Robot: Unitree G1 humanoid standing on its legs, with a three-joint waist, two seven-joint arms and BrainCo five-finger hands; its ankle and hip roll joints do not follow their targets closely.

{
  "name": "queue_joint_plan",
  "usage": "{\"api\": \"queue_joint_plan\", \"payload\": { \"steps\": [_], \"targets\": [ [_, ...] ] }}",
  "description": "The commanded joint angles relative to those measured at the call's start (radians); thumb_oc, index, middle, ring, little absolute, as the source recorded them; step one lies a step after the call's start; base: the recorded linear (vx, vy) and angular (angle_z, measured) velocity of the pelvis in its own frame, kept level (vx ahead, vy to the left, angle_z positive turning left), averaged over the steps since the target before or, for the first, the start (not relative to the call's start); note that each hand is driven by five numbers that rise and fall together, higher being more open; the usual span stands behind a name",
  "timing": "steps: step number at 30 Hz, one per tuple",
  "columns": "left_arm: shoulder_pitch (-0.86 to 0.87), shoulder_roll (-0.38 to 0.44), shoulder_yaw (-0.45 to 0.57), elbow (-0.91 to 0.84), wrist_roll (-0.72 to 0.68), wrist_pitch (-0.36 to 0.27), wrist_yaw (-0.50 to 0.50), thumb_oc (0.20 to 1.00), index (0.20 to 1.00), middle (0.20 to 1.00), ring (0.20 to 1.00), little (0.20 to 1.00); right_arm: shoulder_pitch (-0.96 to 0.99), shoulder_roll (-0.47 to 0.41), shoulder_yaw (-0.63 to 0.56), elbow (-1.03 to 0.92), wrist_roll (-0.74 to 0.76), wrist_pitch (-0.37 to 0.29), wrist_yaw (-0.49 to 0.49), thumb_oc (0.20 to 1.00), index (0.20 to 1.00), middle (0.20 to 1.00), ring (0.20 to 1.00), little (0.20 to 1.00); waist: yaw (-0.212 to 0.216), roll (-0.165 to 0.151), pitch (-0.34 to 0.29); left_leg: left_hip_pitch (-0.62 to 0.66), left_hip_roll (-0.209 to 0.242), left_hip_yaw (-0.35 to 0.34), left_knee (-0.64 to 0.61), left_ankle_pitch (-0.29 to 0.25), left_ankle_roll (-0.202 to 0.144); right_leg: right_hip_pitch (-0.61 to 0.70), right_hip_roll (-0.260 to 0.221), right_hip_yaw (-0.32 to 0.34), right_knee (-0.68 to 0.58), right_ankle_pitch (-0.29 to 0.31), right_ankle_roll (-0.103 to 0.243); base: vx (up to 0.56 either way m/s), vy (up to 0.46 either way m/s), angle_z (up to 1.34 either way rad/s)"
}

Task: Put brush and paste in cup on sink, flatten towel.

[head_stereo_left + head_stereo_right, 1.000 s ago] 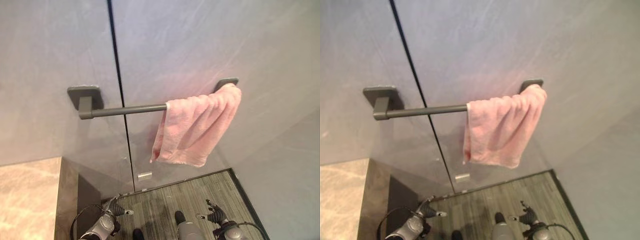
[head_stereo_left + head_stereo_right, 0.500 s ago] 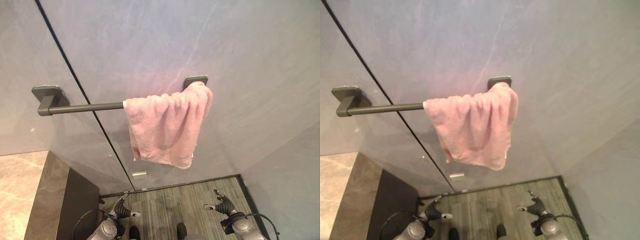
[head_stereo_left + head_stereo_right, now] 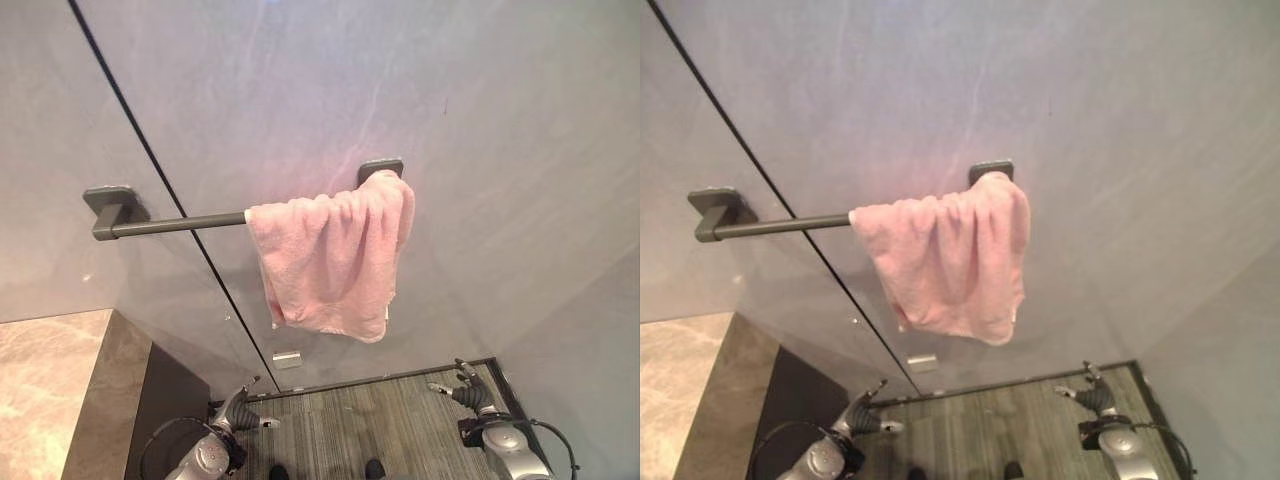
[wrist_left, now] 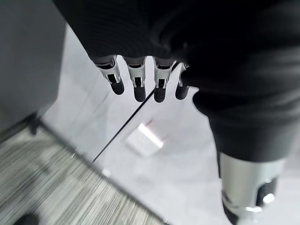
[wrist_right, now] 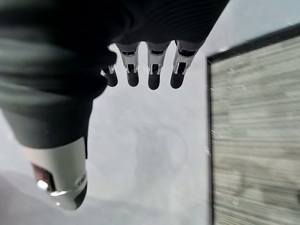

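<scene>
A pink towel (image 3: 333, 255) hangs bunched over the right end of a dark grey towel bar (image 3: 175, 224) fixed to the grey wall, its folds crowded against the right bracket (image 3: 380, 169). My left hand (image 3: 243, 413) hangs low at the bottom left, far below the towel, fingers relaxed and holding nothing (image 4: 136, 84). At the bottom right my right hand (image 3: 470, 390) is also low, fingers straight and empty (image 5: 152, 75).
A marble-topped counter (image 3: 50, 390) with a dark side panel stands at the lower left. A dark seam (image 3: 165, 200) runs down the wall behind the bar. A small white plate (image 3: 287, 359) sits low on the wall above the striped floor (image 3: 380, 430).
The camera has swung right and then settled, so the towel now sits mid-view. My right hand has moved outward to the right; the left hand has stayed low.
</scene>
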Motion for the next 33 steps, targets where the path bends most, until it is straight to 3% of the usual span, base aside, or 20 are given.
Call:
{"api": "queue_joint_plan", "payload": {
  "steps": [1, 9, 13, 18, 22, 33],
  "targets": [
    [-0.045, 0.058, 0.05, -0.007, 0.006, -0.055, -0.001, 1.0, 1.0, 1.0, 1.0, 1.0, -0.079, -0.022, -0.003, -0.035, 0.068, -0.068, 0.033, 1.0, 1.0, 1.0, 1.0, 1.0, 0.023, -0.067, -0.019, 0.039, -0.011, -0.021, 0.009, -0.037, -0.007, -0.065, -0.083, 0.03, 0.034, 0.037, 0.061, 0.0, 0.0, 0.0],
    [-0.09, 0.15, 0.096, -0.124, -0.051, -0.093, -0.021, 1.0, 1.0, 1.0, 1.0, 1.0, -0.191, -0.121, 0.032, -0.075, 0.176, -0.069, 0.133, 1.0, 1.0, 1.0, 1.0, 1.0, 0.05, -0.082, -0.024, 0.034, -0.008, -0.012, 0.009, -0.036, -0.016, -0.062, -0.093, 0.028, 0.008, 0.056, 0.069, 0.0, 0.0, 0.0],
    [-0.163, 0.215, 0.076, -0.193, -0.101, -0.123, -0.035, 1.0, 1.0, 1.0, 1.0, 1.0, -0.307, -0.169, 0.084, -0.039, 0.274, -0.052, 0.188, 1.0, 1.0, 1.0, 1.0, 1.0, 0.064, -0.087, -0.022, 0.037, -0.005, -0.016, 0.009, -0.033, -0.024, -0.052, -0.091, 0.021, 0.007, 0.05, 0.065, 0.0, 0.0, 0.0],
    [-0.255, 0.231, 0.041, -0.212, -0.187, -0.147, -0.048, 1.0, 1.0, 1.0, 1.0, 1.0, -0.41, -0.192, 0.152, -0.043, 0.341, -0.043, 0.232, 1.0, 1.0, 1.0, 1.0, 1.0, 0.07, -0.084, -0.019, 0.028, -0.001, -0.023, 0.009, -0.026, -0.033, -0.045, -0.09, 0.01, 0.002, 0.046, 0.061, 0.0, -0.005, 0.03],
    [-0.304, 0.231, 0.029, -0.228, -0.244, -0.165, -0.054, 1.0, 1.0, 1.0, 1.0, 1.0, -0.463, -0.191, 0.174, -0.074, 0.352, -0.053, 0.228, 1.0, 1.0, 1.0, 1.0, 1.0, 0.072, -0.08, -0.019, 0.021, 0.001, -0.028, 0.009, -0.022, -0.037, -0.043, -0.09, 0.002, 0.0, 0.043, 0.059, 0.0, 0.0, 0.0],
    [-0.4, 0.13, -0.018, -0.262, -0.369, -0.183, -0.048, 1.0, 1.0, 1.0, 1.0, 1.0, -0.573, -0.063, 0.214, -0.111, 0.458, -0.071, 0.214, 1.0, 1.0, 1.0, 1.0, 1.0, 0.076, -0.07, -0.027, 0.017, 0.004, -0.033, 0.009, -0.016, -0.043, -0.036, -0.09, -0.008, 0.0, 0.034, 0.053, 0.0, -0.003, 0.03]
  ]
}}
